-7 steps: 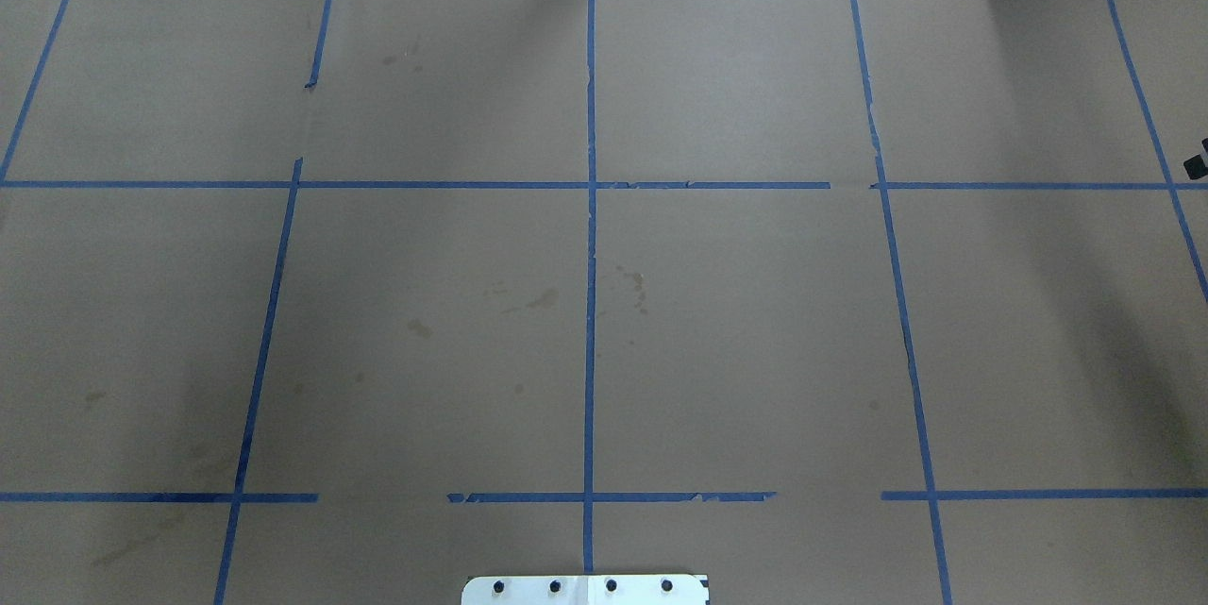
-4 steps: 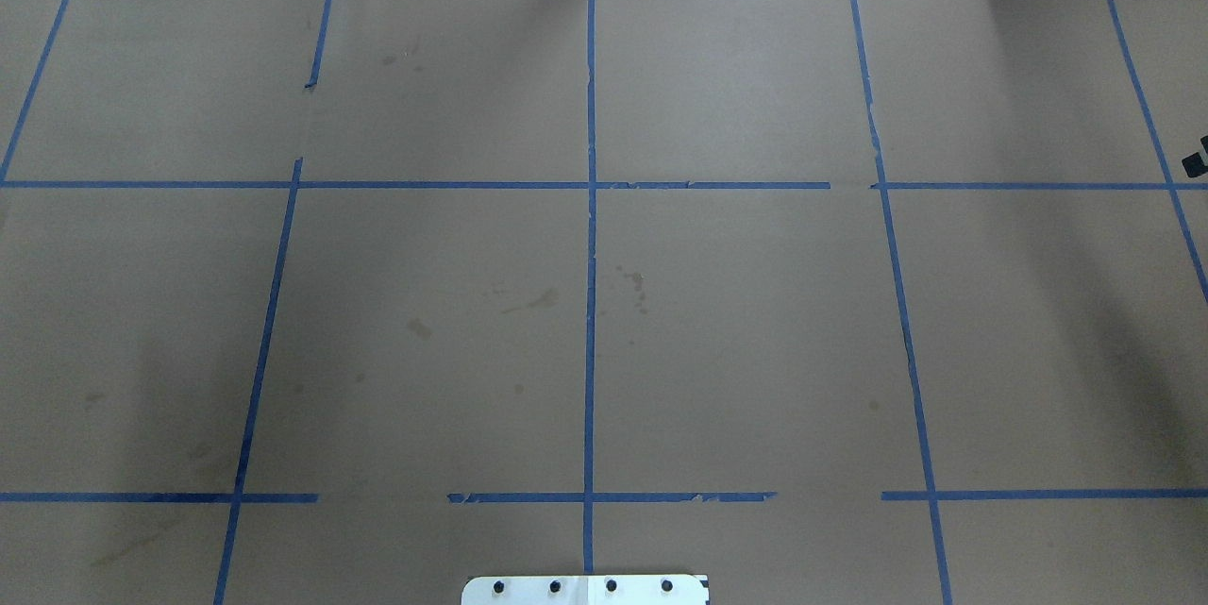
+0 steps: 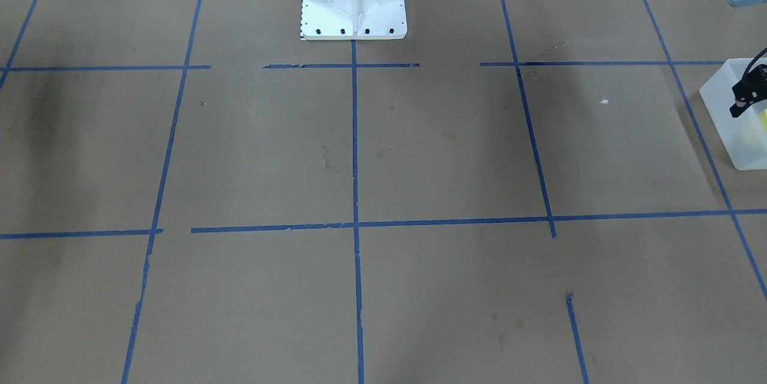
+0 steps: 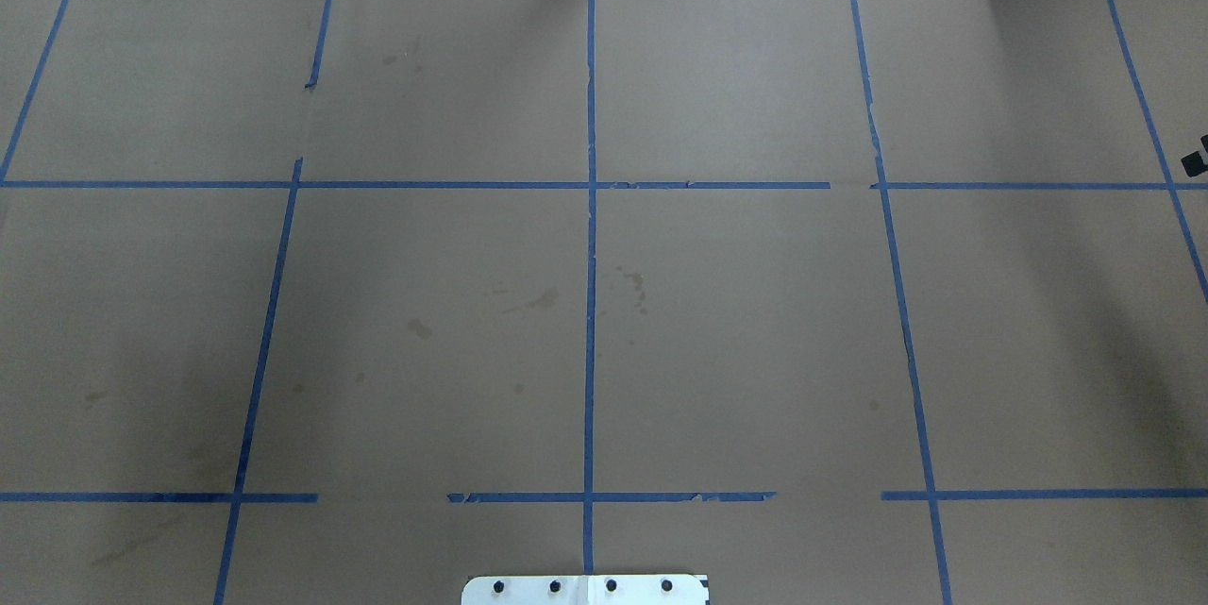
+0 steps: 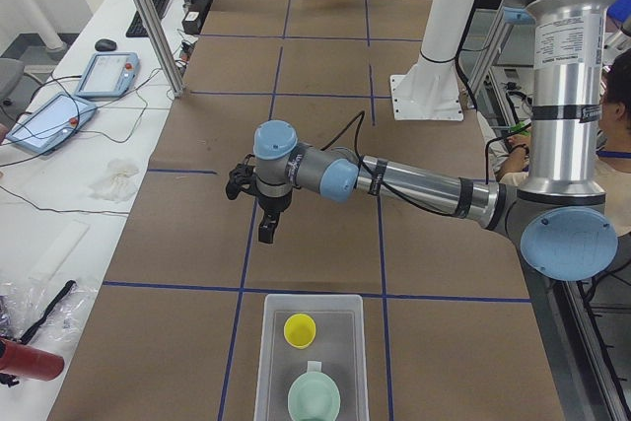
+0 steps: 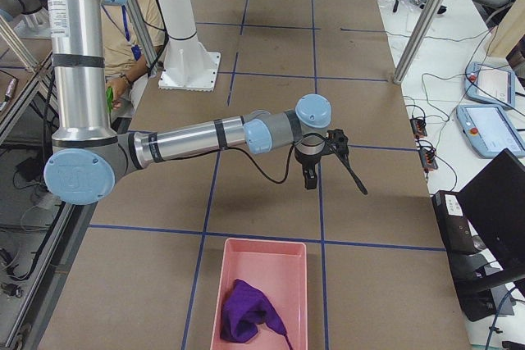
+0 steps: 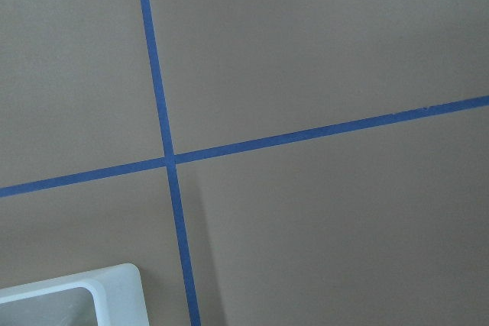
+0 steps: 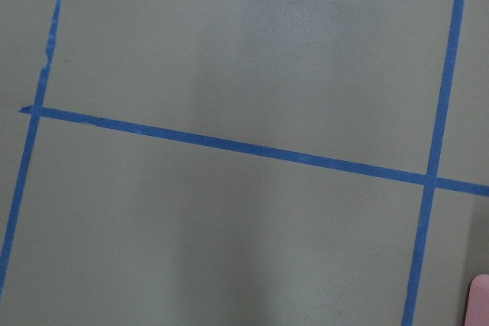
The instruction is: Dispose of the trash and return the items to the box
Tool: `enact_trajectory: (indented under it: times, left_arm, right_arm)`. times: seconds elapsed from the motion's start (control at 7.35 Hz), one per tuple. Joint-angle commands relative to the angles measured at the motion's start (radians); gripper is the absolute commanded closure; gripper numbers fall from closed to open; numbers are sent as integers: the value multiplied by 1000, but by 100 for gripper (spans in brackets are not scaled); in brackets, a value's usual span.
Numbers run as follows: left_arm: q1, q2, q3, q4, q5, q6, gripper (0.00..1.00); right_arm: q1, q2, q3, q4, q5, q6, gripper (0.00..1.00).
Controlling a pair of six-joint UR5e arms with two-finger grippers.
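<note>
The frosted-white box (image 5: pixel 271 362) sits at the table's left end and holds the yellow cup (image 5: pixel 300 329) and the mint-green bowl (image 5: pixel 314 399). My left gripper (image 5: pixel 266 232) hangs above the table just short of the box, holding nothing that I can see; it also shows at the box's edge in the front-facing view (image 3: pixel 738 107). I cannot tell if it is open or shut. My right gripper (image 6: pixel 310 179) hangs over bare table near the pink bin (image 6: pixel 215 284). Only a black tip of it shows in the overhead view (image 4: pixel 1197 161), so its state is unclear.
The pink bin holds a purple cloth (image 6: pixel 246 313). The white robot base (image 3: pixel 353 12) stands at the table's near-robot edge. Blue tape lines grid the brown paper. The box corner (image 7: pixel 114 284) shows in the left wrist view, the pink bin corner (image 8: pixel 481 299) in the right.
The black tip of my right gripper at the overhead view's right edge has shifted very slightly. Nothing else on the table differs.
</note>
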Motion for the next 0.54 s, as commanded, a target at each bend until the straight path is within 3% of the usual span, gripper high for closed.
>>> enact_trajectory:
  times: [0.0,0.41]
  left_arm:
    - [-37,5,18,-1,-15,0,0]
    - [-65,12,61,-4,-85,7,0]
  right_arm:
    - [0,-21,-15,-2,-2,-74,0]
    - [6,-29,-20,-3,-2,-83,0]
